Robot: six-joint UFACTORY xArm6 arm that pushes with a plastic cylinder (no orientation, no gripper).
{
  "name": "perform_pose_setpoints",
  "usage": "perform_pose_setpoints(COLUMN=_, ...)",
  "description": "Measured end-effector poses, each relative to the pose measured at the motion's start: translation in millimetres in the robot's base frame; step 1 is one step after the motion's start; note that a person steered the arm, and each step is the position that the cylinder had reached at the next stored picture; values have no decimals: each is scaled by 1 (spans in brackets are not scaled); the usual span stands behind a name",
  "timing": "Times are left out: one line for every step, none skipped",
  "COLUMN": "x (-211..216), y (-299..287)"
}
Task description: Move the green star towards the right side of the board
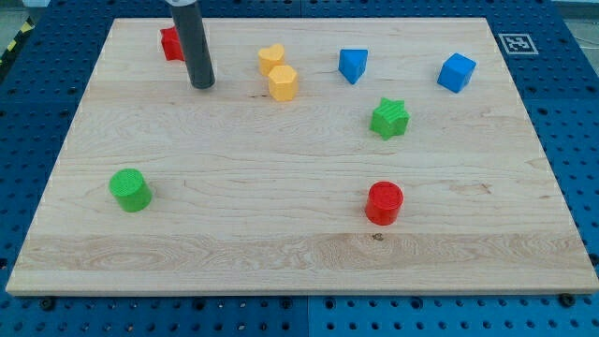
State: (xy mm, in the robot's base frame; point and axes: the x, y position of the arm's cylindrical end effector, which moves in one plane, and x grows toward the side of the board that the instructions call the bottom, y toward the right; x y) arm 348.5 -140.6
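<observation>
Right of centre on the wooden surface [281, 225] sits the green star [389, 118], well apart from my tip [202, 85], which rests near the view's top left, just beside a red block [170, 43]. No end effector shows, only the rod. Two yellow blocks [278, 73] touch each other between tip and star. A blue block [353, 65] and a blue cube [457, 72] lie above the star, a red cylinder [384, 202] below it, a green cylinder [130, 190] at lower left.
</observation>
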Motion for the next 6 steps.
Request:
perform_pose_setpoints(x=39, y=-12)
perform_pose_setpoints(x=58, y=-5)
perform_pose_setpoints(x=59, y=55)
perform_pose_setpoints(x=60, y=127)
perform_pose_setpoints(x=59, y=177)
perform_pose_setpoints(x=52, y=222)
